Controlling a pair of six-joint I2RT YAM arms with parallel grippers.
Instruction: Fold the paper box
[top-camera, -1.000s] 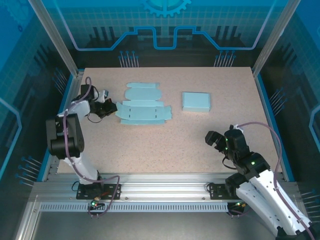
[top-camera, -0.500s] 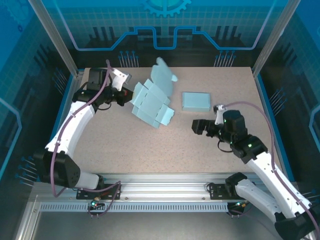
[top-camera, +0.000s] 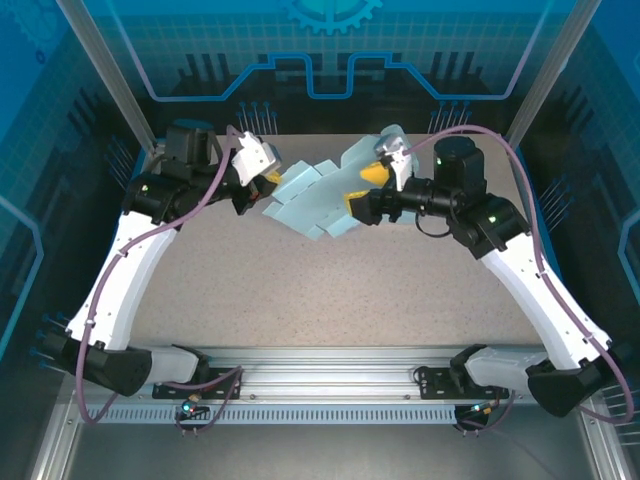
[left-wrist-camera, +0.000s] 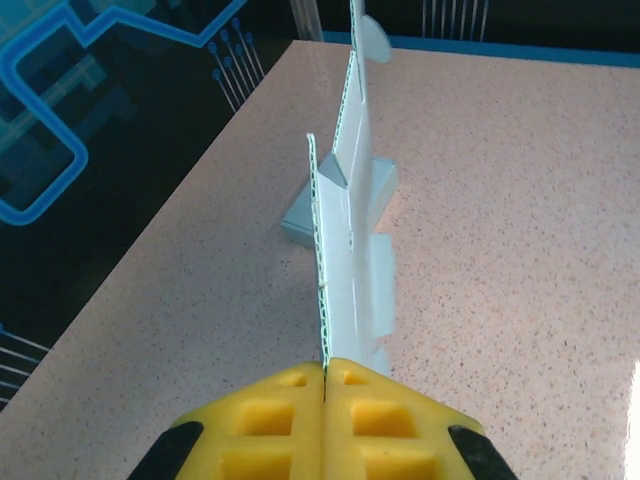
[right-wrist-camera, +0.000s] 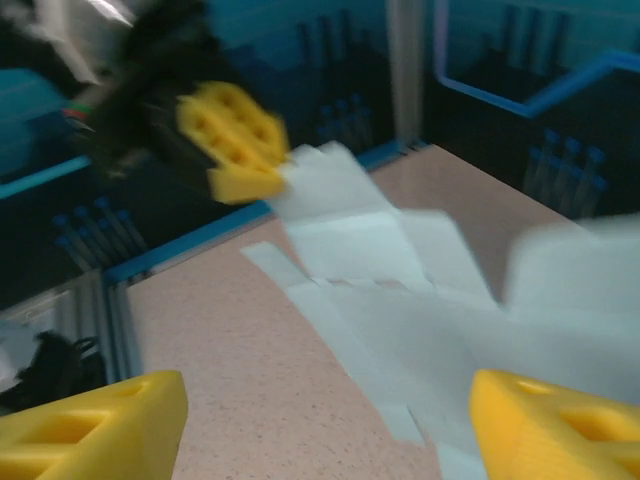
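Unfolded paper box blank (top-camera: 318, 195), flat on the table (top-camera: 300, 290) a second ago, now hangs raised at upper centre, left gripper (top-camera: 262, 186) clamped on its left edge, right gripper (top-camera: 364, 190) newly arrived with jaws apart astride its right edge; folding judged imminent.

Two-armed rig: the left arm (top-camera: 112, 280) and right arm (top-camera: 545, 290) wear white shells between black joints, each trailing a mauve cable (top-camera: 160, 227) back from its pincer. The left pincer (left-wrist-camera: 325, 375) and right pincer (top-camera: 363, 190) end in yellow fingers (right-wrist-camera: 100, 420) moulded with square pockets. A white camera housing (top-camera: 252, 155) sits just behind the left pincer.
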